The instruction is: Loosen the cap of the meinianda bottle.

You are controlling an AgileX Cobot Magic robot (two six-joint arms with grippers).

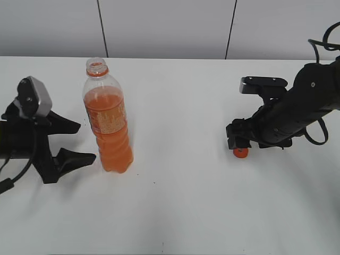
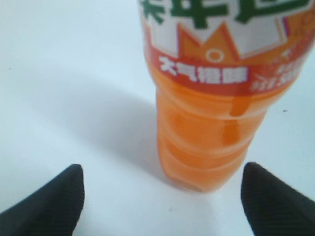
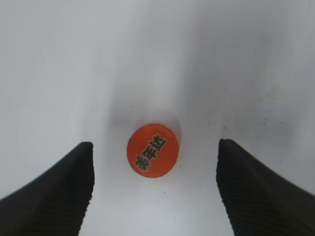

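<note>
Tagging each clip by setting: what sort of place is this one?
Likely a lab test bench: a bare white table against plain grey wall panels, holding only the meinianda bottle and its cap.

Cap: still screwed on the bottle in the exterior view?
No. The meinianda bottle stands with a bare open neck, and the cap lies on the table under the open right gripper.

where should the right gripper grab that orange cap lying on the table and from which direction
Take the cap by its rim, coming straight down from above. It lies flat on the table, printed top up, so only its short side wall offers opposing faces. The right gripper already hangs open with a finger on either side of it, apart from it; lowering and closing across the round edge looks the likeliest hold.
</note>
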